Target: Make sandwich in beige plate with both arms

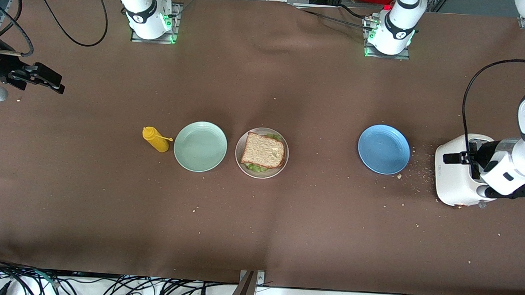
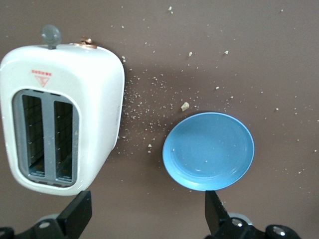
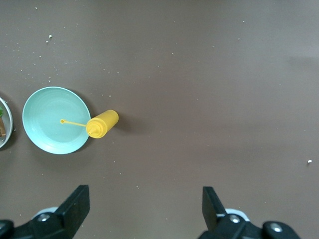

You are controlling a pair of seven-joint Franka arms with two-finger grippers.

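Observation:
The sandwich (image 1: 263, 151) lies on the beige plate (image 1: 239, 152) at the middle of the table: a speckled toast slice on top, green lettuce showing at its edges. My left gripper (image 1: 491, 174) hangs open and empty high over the white toaster (image 1: 453, 182). In the left wrist view its fingers (image 2: 79, 213) stand wide apart around the left gripper's middle (image 2: 147, 216). My right gripper (image 1: 48, 79) is open and empty, high over bare cloth at the right arm's end of the table. It shows wide open in the right wrist view (image 3: 144, 211), where the plate's edge (image 3: 9, 124) just shows.
A mint-green plate (image 1: 200, 146) and a yellow mustard bottle (image 1: 155, 139) lie beside the beige plate toward the right arm's end. A blue plate (image 1: 384, 149) and the toaster sit toward the left arm's end, with crumbs (image 1: 417, 165) between them.

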